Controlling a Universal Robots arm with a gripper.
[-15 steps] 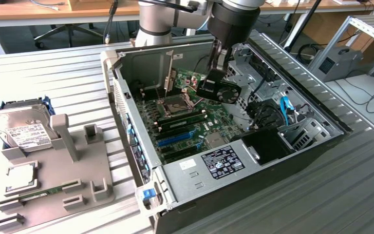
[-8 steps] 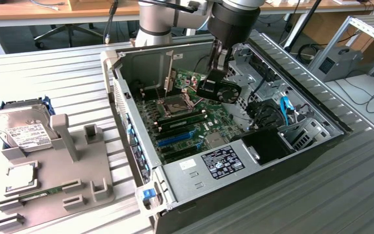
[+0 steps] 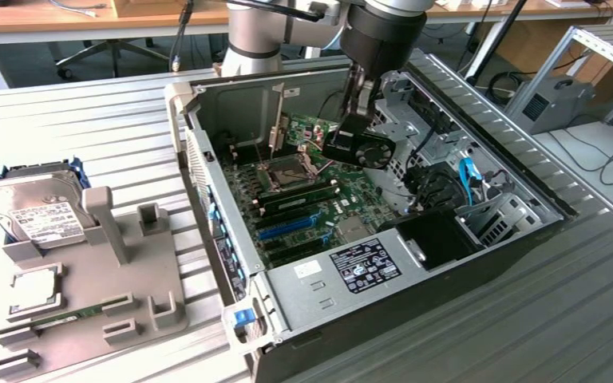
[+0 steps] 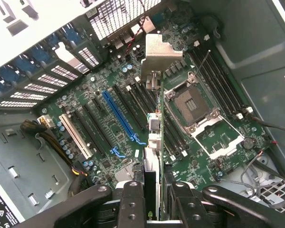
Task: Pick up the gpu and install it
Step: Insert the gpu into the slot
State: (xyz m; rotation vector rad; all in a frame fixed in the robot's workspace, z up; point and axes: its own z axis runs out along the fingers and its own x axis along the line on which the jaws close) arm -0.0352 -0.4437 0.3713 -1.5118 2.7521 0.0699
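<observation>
The gripper [image 3: 351,142] hangs inside the open computer case [image 3: 520,239], its jaws clenched on the gpu [image 3: 362,149], which is held in the air above the motherboard [image 3: 318,203] and not yet seated. In the wrist view the gpu [image 4: 155,142] is seen edge-on between the two black fingers [image 4: 133,199], its long axis running straight away from the jaws, with the silver metal bracket [image 4: 156,53] at the far end, toward the perforated rear wall of the case. The expansion slots lie below it and at a slant to that axis: the blue slot [image 4: 121,118] sits off to one side of the card's edge, the black slots nearer beneath it. How far the card's edge stands off from any slot I cannot tell.

The card is thin, stiff green circuit board with a small round black fan [image 3: 373,152]. The bracket is folded bright sheet metal. The case is dull grey steel, standing on a ribbed metal counter [image 3: 104,136]. To the exterior view's left, a grey holder tray [image 3: 125,303] carries a silver hard drive [image 3: 35,211].
</observation>
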